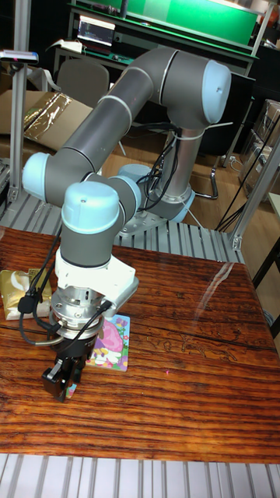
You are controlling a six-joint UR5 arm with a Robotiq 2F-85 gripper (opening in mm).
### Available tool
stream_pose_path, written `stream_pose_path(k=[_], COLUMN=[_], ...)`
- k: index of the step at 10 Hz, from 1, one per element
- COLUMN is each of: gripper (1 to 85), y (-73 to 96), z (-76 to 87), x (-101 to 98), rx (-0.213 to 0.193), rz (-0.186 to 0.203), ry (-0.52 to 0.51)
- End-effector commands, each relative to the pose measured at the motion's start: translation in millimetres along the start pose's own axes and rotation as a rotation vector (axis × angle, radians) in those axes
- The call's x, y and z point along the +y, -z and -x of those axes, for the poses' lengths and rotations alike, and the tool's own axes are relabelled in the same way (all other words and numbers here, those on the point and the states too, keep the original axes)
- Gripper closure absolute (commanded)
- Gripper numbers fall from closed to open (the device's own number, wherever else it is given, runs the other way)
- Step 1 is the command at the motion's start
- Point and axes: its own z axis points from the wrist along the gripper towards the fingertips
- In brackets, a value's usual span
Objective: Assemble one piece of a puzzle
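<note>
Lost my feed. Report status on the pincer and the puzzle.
Pincer low over the table, pointing down; open or shut, cannot tell. Puzzle board flat just beside it, partly hidden by the wrist. Gold packet behind the arm, clear of the work.

Layout of the work area relative to the gripper fingers

The gripper (64, 383) hangs over the near left part of the table (187, 373). The puzzle board (110, 343) lies flat on the table, just right of and behind the fingers (70, 380). A packet (17, 292) lies on the table behind and left of the fingers, at the edge.
</note>
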Motion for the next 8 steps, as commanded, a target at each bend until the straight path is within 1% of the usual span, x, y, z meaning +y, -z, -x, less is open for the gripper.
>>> stream_pose_path(k=[1,6,8], gripper=[37.7,39.0,39.7], y=[-0.1,-0.3,0.9], z=[0.1,3.3,3.3], x=[0.5,3.2,4.1], rx=[-0.008,-0.024,-0.042], rz=[0.008,0.019,0.038], ry=[0.004,0.004,0.004])
